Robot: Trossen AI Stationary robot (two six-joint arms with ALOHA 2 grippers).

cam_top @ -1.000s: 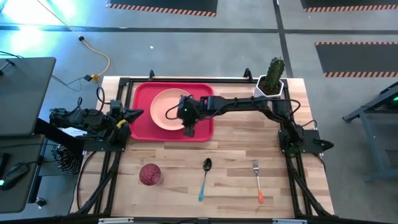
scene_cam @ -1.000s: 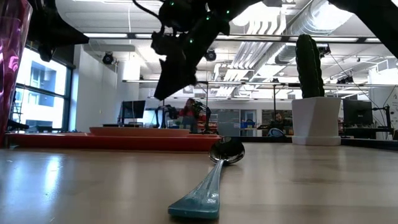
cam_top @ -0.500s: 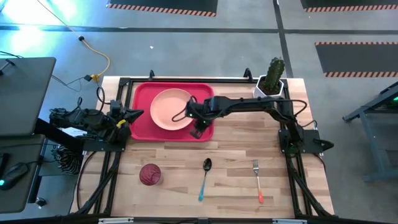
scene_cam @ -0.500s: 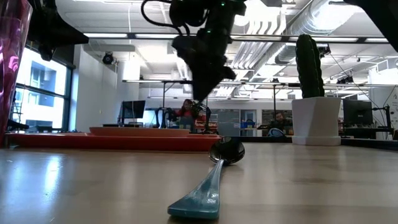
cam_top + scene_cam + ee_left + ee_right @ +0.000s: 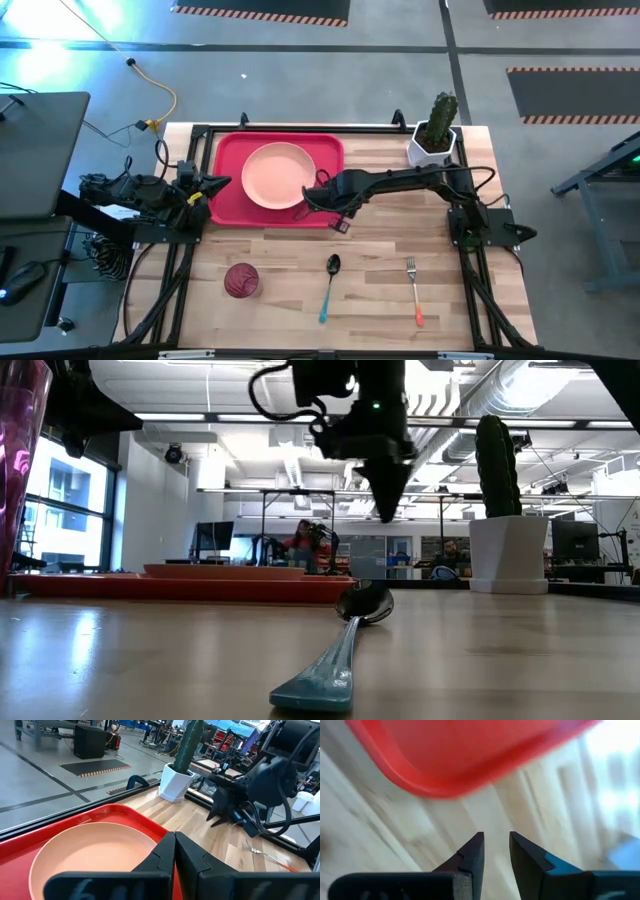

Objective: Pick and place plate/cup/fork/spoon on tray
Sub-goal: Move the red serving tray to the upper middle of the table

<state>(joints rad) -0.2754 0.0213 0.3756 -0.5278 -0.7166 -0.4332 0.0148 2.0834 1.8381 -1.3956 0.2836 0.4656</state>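
The right gripper [image 5: 340, 224] is held just off the tray [image 5: 228, 150] corner, fingers slightly parted, nothing pinched. The plate [image 5: 278, 175] is seated on the tray. The left gripper [image 5: 174, 851] is parked beside the tray, fingers pressed together.

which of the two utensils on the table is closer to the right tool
The teal-handled spoon with the dark metal bowl. Its bowl lies just below the right tool in the high view, while the orange-handled fork lies farther toward the right edge.

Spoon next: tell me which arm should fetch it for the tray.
Right. The right pincer hangs empty over bare wood just off the tray, a short way from the spoon. The left pincer is parked at the table's left edge, farther off. A judgement only.
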